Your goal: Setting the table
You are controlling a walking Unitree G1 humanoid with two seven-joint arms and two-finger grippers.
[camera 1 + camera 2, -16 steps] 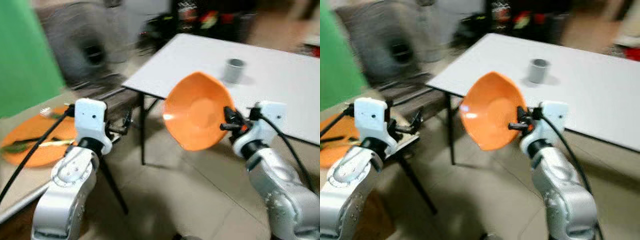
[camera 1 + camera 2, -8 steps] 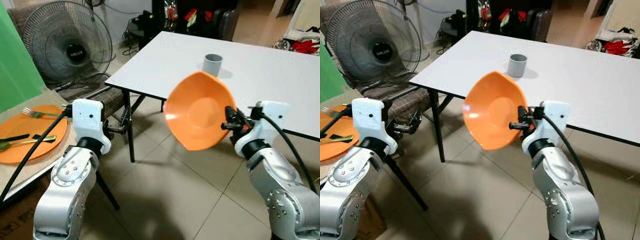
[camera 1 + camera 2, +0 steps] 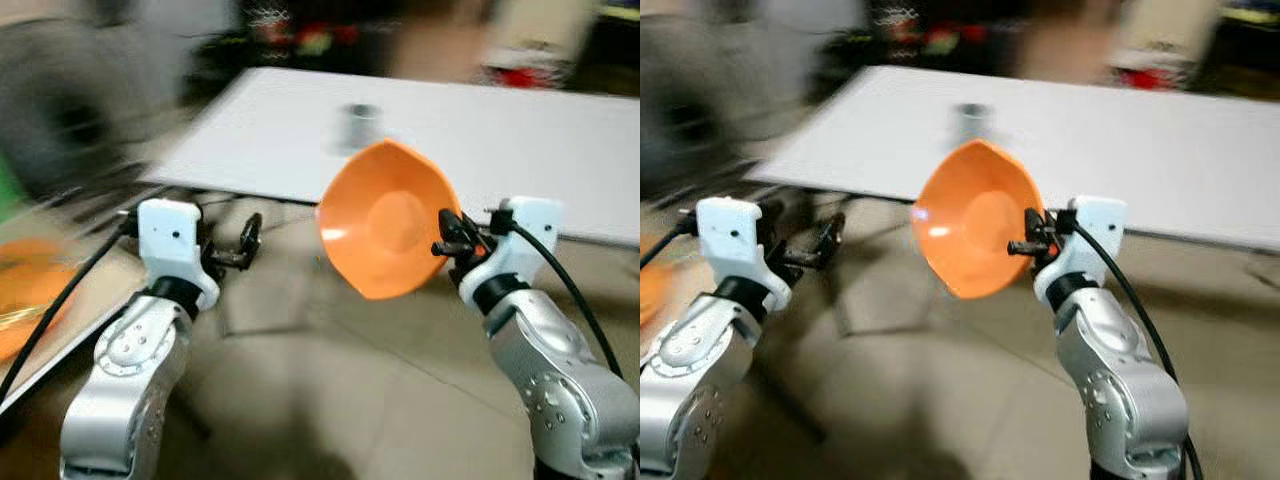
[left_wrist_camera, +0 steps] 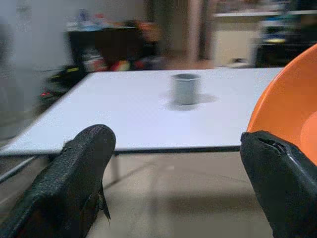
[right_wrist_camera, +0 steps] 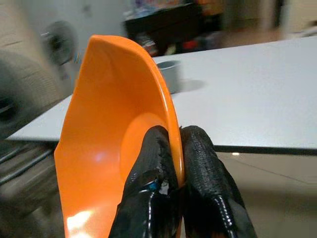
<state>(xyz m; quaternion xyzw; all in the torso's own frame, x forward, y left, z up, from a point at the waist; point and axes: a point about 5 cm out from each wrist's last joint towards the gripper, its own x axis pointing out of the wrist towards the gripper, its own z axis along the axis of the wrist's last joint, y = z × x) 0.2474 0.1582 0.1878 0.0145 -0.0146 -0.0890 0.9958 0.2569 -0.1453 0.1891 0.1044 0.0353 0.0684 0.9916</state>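
Left eye view: blurred. Right gripper (image 3: 447, 243) holds an orange bowl (image 3: 385, 232) by its rim, tilted on edge, in the air before the white table (image 3: 520, 140). Grey cup (image 3: 358, 124) stands on the table.
Left gripper (image 3: 243, 243): raised, apart from the bowl.
Left wrist view: fingers (image 4: 69, 186) spread wide, nothing between them; cup (image 4: 185, 89) on the table ahead.
Right wrist view: fingers (image 5: 202, 168) pinched on the bowl's rim (image 5: 169, 111), one inside, one outside.
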